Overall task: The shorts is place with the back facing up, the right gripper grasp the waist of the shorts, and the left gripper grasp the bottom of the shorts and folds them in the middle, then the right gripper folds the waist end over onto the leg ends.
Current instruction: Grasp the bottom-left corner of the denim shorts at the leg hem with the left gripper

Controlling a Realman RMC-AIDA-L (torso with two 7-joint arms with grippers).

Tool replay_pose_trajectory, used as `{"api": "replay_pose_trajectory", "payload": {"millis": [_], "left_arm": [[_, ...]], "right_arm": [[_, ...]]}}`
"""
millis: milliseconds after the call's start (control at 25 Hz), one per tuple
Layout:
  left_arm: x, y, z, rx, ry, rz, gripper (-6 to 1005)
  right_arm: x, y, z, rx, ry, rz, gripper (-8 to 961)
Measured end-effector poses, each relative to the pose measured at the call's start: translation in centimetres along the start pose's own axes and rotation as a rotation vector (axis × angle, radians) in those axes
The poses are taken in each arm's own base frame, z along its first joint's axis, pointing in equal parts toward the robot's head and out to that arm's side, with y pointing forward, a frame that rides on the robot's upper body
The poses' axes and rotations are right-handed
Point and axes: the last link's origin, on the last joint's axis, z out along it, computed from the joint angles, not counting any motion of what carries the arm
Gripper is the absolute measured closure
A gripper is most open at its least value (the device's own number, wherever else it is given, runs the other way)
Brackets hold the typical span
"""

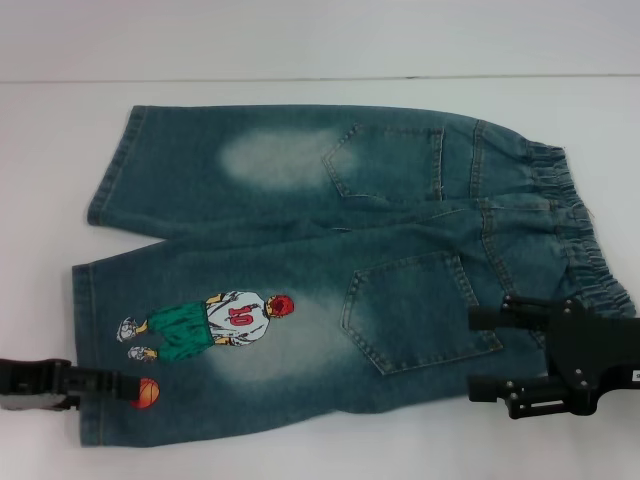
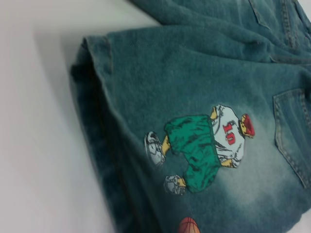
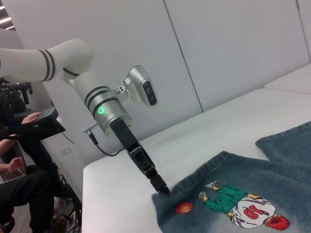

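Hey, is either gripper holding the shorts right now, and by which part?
The left gripper is at the leg hem corner of the shorts, beside the orange ball, but I cannot tell whether it is closed on the hem. The right gripper is open over the waist, holding nothing.

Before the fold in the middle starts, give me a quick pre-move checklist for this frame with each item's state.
1. Shorts lie flat, back pockets up: ok.
2. Left pincer at the hem by the orange ball: ok.
3. Left pincer closed on the hem: cannot tell.
4. Right pincer near the waist: ok, open, over the pocket area.
5. Right pincer gripping the waist: not ok.
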Motion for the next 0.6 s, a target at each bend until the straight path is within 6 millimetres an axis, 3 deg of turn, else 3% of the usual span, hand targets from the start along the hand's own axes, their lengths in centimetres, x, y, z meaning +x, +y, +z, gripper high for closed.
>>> {"api": "replay_pose_trajectory", "payload": {"millis": [600], "left_arm": [[-0.64,-0.18,-0.25,0.003,-0.021,-0.007,196]], "right_arm": [[0.10,0.02,-0.18,0.005,0.000,0.003,25]]}}
